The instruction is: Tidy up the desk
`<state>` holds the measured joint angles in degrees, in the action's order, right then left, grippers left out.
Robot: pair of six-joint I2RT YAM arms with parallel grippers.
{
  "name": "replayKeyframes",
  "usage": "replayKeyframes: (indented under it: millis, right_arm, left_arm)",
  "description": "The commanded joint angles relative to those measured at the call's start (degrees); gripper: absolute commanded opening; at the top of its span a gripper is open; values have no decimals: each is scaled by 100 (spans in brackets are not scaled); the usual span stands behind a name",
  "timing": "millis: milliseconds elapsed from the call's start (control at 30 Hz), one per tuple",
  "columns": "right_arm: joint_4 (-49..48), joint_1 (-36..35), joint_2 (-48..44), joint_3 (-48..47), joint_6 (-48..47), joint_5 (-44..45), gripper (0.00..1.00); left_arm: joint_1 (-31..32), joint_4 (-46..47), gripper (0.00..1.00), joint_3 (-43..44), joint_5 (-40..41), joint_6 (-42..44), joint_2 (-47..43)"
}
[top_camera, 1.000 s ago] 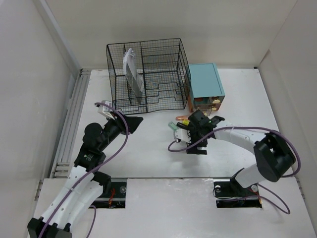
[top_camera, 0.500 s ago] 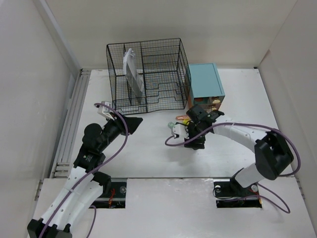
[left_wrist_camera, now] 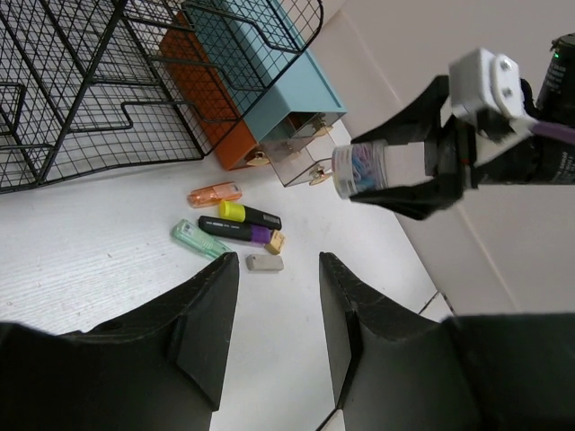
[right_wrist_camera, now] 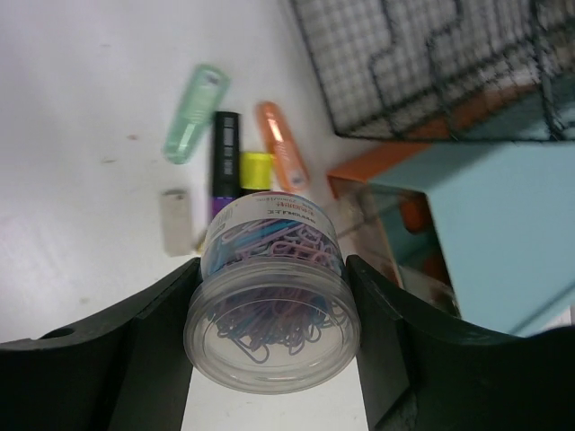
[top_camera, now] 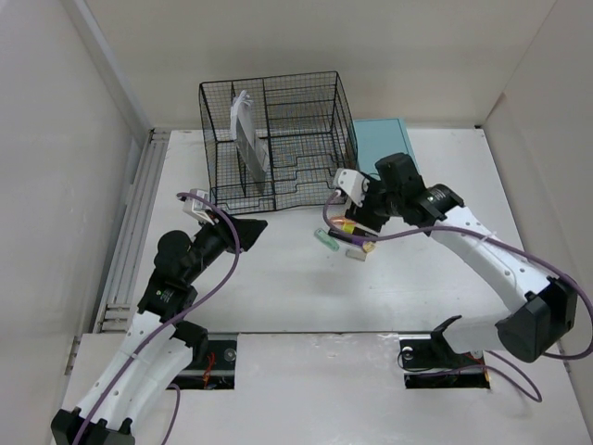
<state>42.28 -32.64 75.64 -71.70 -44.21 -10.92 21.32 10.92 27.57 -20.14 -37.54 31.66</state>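
Note:
My right gripper (right_wrist_camera: 272, 268) is shut on a clear round tub of coloured paper clips (right_wrist_camera: 272, 287), held in the air above the white desk (top_camera: 278, 278), just in front of the teal box (top_camera: 380, 137). The tub (left_wrist_camera: 359, 171) also shows in the left wrist view. Below it lie a green marker (right_wrist_camera: 195, 114), an orange marker (right_wrist_camera: 281, 145), two black markers (left_wrist_camera: 243, 223) and a grey eraser (left_wrist_camera: 264, 263). My left gripper (left_wrist_camera: 278, 262) hovers open over the desk's left part, with nothing between its fingers.
A black wire-mesh rack (top_camera: 278, 139) stands at the back with a white booklet (top_camera: 248, 139) upright in it. The teal box with clear drawers sits to its right. White walls close the desk on three sides.
My right gripper has shut on the paper clip tub and lifted it off the desk, up and back toward the teal box. The left arm has not moved.

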Motion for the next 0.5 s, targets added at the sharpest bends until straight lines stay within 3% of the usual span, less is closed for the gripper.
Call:
replayKeyframes:
  millis: [0,467]
  right_arm:
    - [-1098,196,82,51,833,1064,9]
    - [-1934,900,601,17,1380,1453,7]
  left_arm:
    - [21,332,38,-15,-86,36,-46]
    - [21,332,38,-15,-86,36,-46]
